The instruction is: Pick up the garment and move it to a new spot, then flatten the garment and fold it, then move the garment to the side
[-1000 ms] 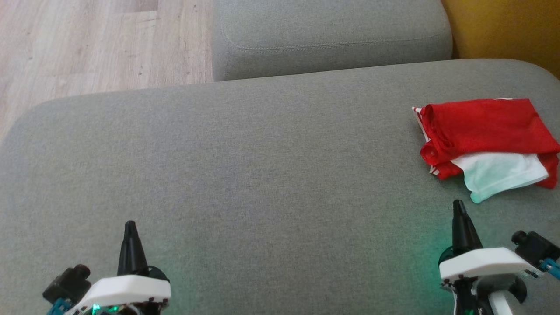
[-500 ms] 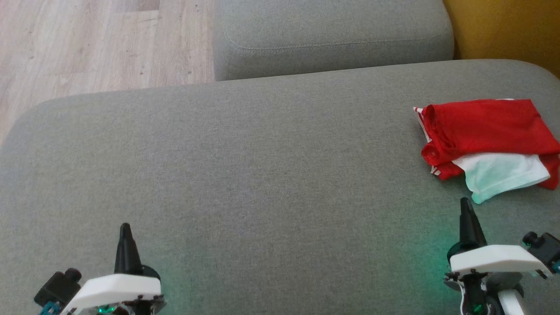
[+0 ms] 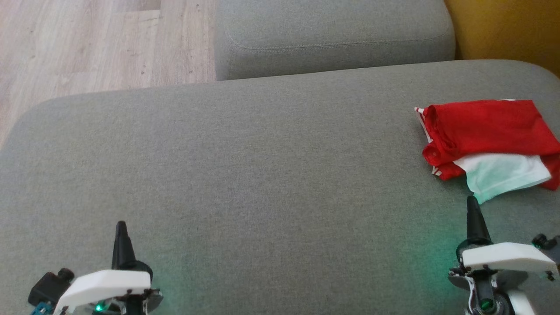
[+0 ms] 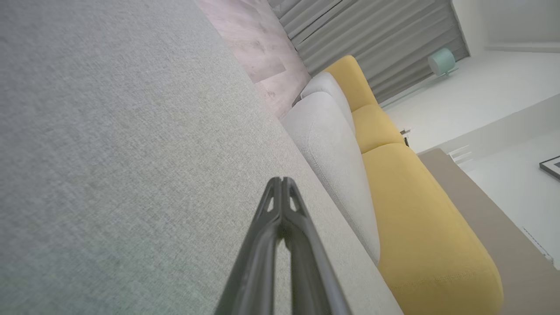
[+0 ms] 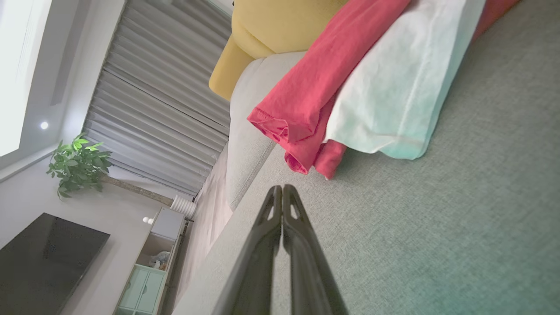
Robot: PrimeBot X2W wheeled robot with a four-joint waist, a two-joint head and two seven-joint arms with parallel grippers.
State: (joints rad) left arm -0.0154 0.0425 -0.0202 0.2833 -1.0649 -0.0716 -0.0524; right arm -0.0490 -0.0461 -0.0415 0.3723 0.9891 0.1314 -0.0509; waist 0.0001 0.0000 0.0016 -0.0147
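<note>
Since a second ago both grippers have slid outward, the left gripper (image 3: 121, 226) toward 9 o'clock, the right gripper (image 3: 472, 202) toward 3 o'clock; the garment (image 3: 485, 127) has not stirred. Head view: the garment, red and white, lies folded at 3 o'clock on the grey cushion (image 3: 262, 153), the right gripper just short of its white flap. Left wrist view: fingers pressed together, empty, over bare cushion. Right wrist view: fingers likewise closed on nothing; garment at 1 o'clock. It looks light, soft and limp; best pinched through the stacked near hem.

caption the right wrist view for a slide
Shut right gripper points at the folded red and white garment on the grey cushion.
</note>
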